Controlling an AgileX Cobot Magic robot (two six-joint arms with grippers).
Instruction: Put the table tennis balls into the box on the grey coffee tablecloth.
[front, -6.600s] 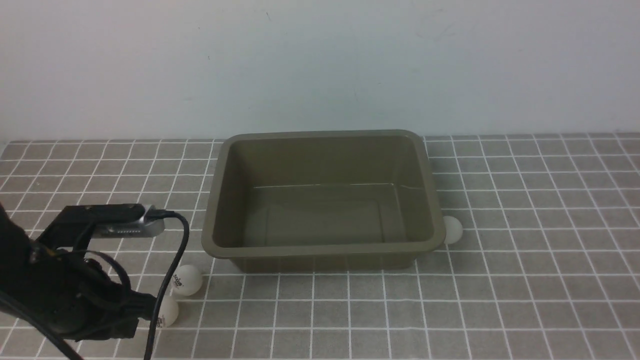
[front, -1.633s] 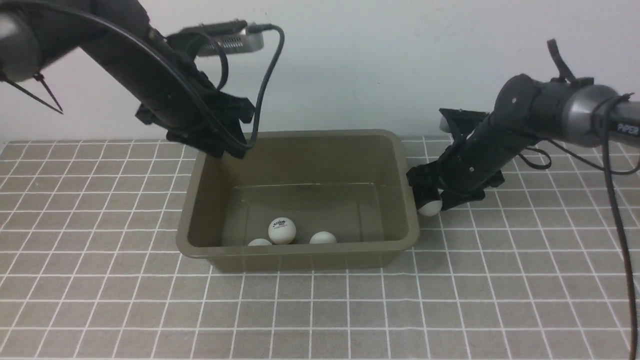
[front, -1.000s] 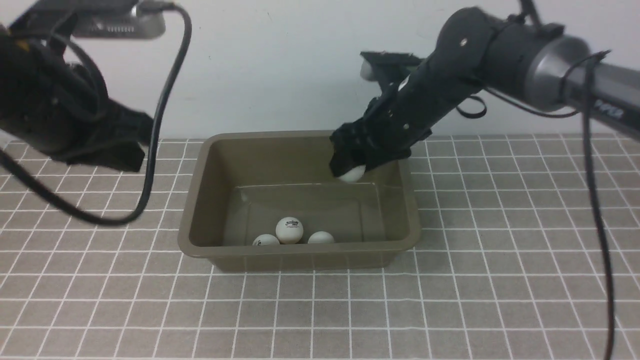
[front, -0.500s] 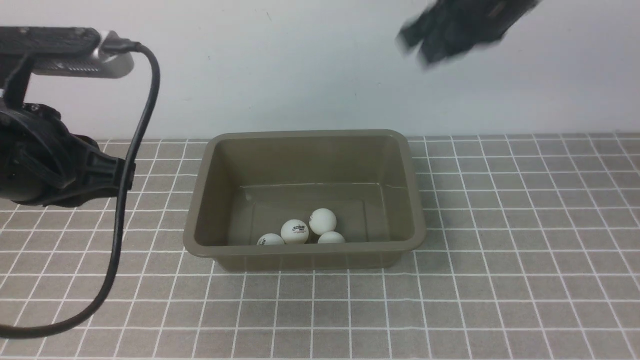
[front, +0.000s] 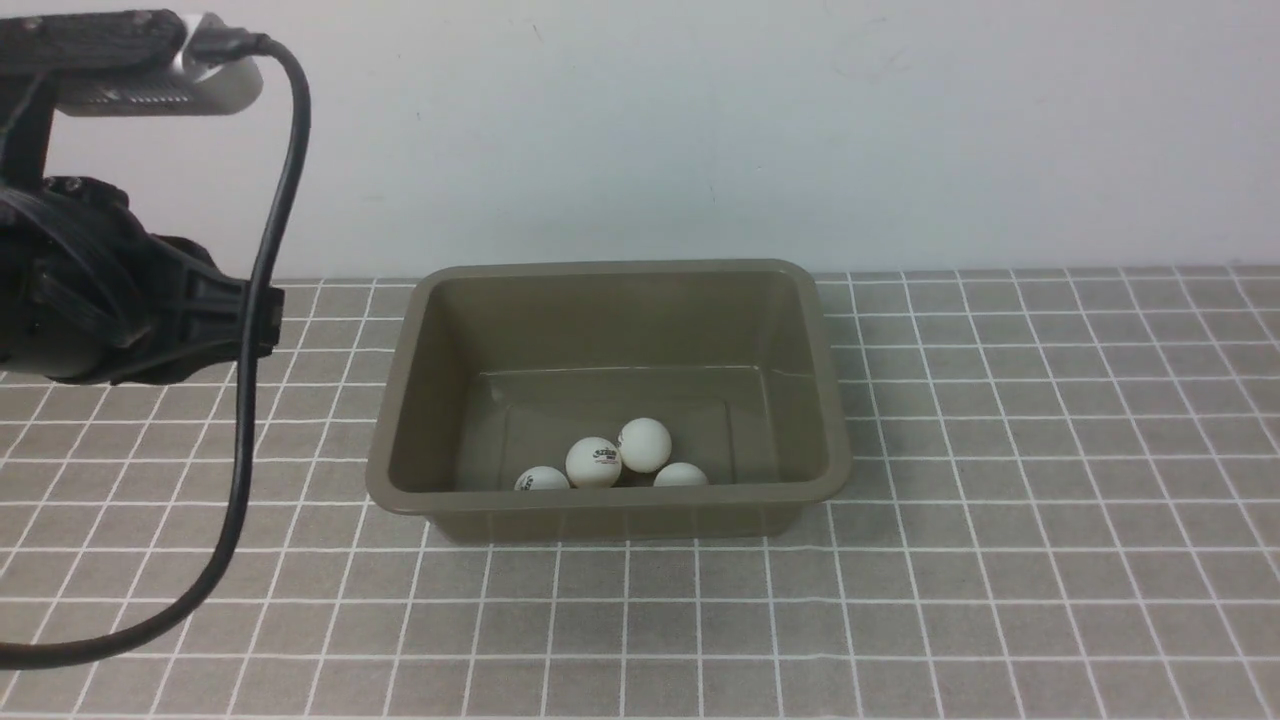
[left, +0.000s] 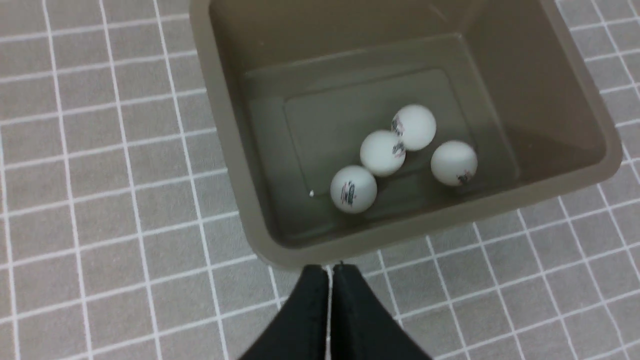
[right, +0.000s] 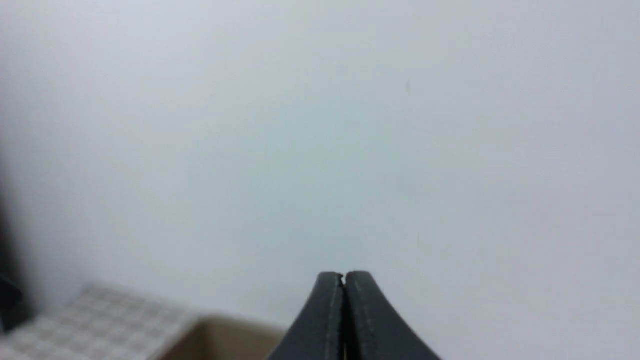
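Several white table tennis balls (front: 594, 462) lie clustered in the near half of the olive-brown box (front: 610, 497), which stands on the grey coffee tablecloth (front: 1000, 500). The left wrist view looks down on the same balls (left: 382, 152) inside the box (left: 280, 252). My left gripper (left: 330, 270) is shut and empty, hovering just outside the box's near-left rim. My left arm (front: 130, 310) hangs at the left of the front view. My right gripper (right: 344, 275) is shut and empty, raised high against the wall; it does not show in the front view.
A pale wall (front: 700, 130) rises right behind the box. The left wrist camera and its black cable (front: 250, 400) hang down over the cloth at the left. A corner of the box (right: 225, 335) shows low in the right wrist view.
My right gripper let its ball drop into the box, shut, and rose out of the front view. The ball settled beside the others. My left arm rose.
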